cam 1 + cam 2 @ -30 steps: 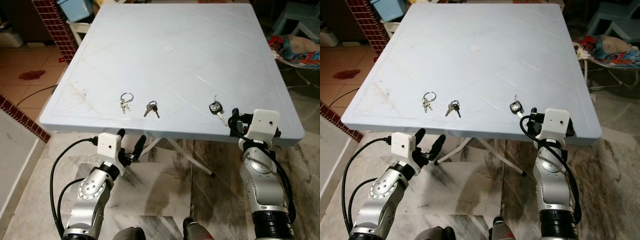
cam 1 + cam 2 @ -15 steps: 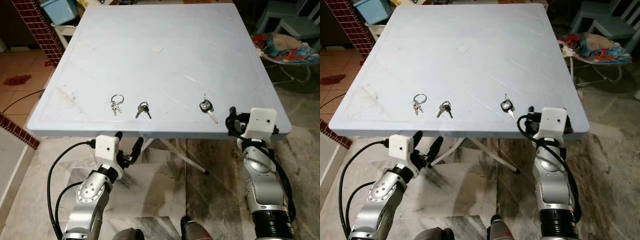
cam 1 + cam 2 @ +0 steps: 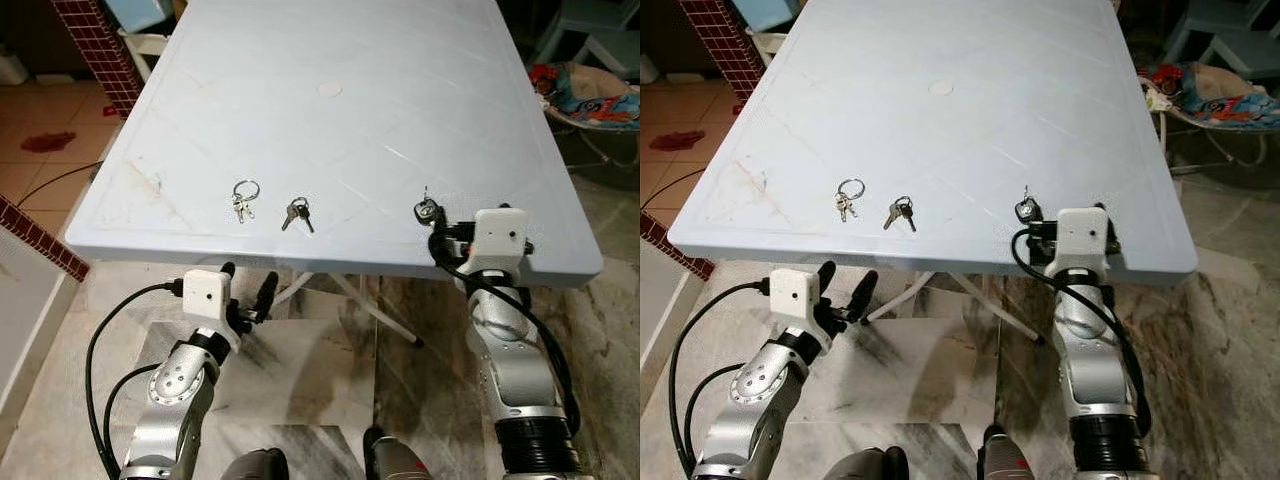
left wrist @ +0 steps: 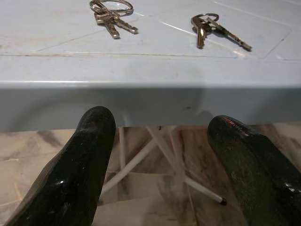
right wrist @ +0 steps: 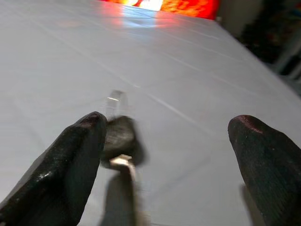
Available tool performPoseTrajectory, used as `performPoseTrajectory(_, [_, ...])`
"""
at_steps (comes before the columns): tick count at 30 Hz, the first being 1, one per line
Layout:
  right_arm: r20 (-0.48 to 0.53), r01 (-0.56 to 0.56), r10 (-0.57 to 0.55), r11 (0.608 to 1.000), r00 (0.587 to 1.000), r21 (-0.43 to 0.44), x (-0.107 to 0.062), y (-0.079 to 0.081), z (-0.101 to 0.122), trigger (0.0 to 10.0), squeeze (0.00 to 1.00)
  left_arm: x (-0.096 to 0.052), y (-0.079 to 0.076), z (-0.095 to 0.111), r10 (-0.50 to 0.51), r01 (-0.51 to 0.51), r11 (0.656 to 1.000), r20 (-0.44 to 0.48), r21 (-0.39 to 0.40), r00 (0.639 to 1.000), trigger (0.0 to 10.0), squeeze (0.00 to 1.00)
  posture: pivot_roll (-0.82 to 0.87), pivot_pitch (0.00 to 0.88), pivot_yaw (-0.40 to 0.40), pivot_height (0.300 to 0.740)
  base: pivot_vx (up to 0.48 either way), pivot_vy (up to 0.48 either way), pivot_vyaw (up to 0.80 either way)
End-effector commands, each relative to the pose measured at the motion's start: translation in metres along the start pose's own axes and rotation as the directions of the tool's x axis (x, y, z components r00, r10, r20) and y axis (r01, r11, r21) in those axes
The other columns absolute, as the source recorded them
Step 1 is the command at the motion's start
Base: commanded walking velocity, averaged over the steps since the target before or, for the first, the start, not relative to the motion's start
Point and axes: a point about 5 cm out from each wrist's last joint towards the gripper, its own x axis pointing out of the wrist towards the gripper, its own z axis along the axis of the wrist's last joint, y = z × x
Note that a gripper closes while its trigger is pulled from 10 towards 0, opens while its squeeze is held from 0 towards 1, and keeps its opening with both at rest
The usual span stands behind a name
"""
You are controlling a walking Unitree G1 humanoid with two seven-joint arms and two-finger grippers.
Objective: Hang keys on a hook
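Three sets of keys lie near the front edge of the light blue table (image 3: 330, 130): a ring of small keys (image 3: 244, 200) on the left, a second bunch (image 3: 298, 212) beside it, and a black-headed key (image 3: 428, 210) to the right. My right gripper (image 5: 169, 120) is open just above the tabletop. The black-headed key (image 5: 120, 134) lies close by one of its fingers (image 5: 70, 160), blurred. My left gripper (image 4: 162, 117) is open below the table's front edge, in front of the ring of keys (image 4: 110, 14) and the second bunch (image 4: 211, 28).
White folding table legs (image 3: 340, 290) stand under the table on a marble floor. A red brick wall (image 3: 95, 40) runs at the left. A chair with colourful cloth (image 3: 590, 85) stands at the right.
The camera has shifted. My right gripper has moved left over the table, up to the black-headed key. The left arm stays below the edge.
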Motion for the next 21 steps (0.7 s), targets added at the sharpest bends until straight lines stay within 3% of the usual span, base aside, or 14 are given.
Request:
performPoseTrajectory(1, [-0.004,-0.003,0.004,1.000,1.000,0.021,0.002,0.003,0.000,10.0,0.00,-0.005,0.003,-0.001,0.015,-0.015,1.000,-0.012,0.012,1.000,10.0,0.00,-0.02,0.276,0.074,0.740,0.000,0.000,0.00])
performPoseTrajectory(11, [-0.031,-0.026,0.028,0.998,0.999,0.064,0.016,0.011,0.001,9.8,0.00,-0.010,-0.002,0.005,-0.044,0.044,0.999,-0.009,-0.010,0.999,10.0,0.00,0.00,0.295,0.088,0.740,0.000,0.000,0.00])
performPoseTrajectory(12, [-0.023,-0.041,0.043,0.997,0.999,0.060,0.018,0.014,0.003,4.4,0.00,-0.010,-0.002,0.005,-0.043,0.043,0.999,-0.011,-0.010,0.999,10.0,0.00,0.00,0.296,0.088,0.740,0.000,0.000,0.00])
performPoseTrajectory(13, [-0.023,-0.041,0.043,0.997,0.999,0.060,0.018,0.014,0.003,4.4,0.00,-0.010,-0.002,0.005,-0.043,0.043,0.999,-0.011,-0.010,0.999,10.0,0.00,0.00,0.296,0.088,0.740,0.000,0.000,0.00])
performPoseTrajectory(14, [-0.015,-0.048,0.048,0.997,0.999,0.057,0.020,0.015,0.005,0.9,0.00,-0.011,-0.002,0.005,-0.043,0.043,0.999,-0.013,-0.011,0.999,10.0,0.00,0.00,0.297,0.088,0.740,0.000,0.000,0.00])
performPoseTrajectory(15, [-0.009,-0.050,0.051,0.997,0.999,0.059,0.022,0.016,0.006,0.0,0.00,-0.011,-0.002,0.005,-0.044,0.044,0.999,-0.014,-0.012,0.999,10.0,0.00,0.00,0.297,0.088,0.740,0.000,0.000,0.00])
performPoseTrajectory(21, [-0.009,-0.057,0.058,0.997,0.998,0.056,0.027,0.022,0.009,0.0,0.00,-0.012,-0.003,0.006,-0.045,0.045,0.999,-0.019,-0.014,0.999,10.0,0.00,0.01,0.297,0.081,0.740,0.000,0.000,0.00])
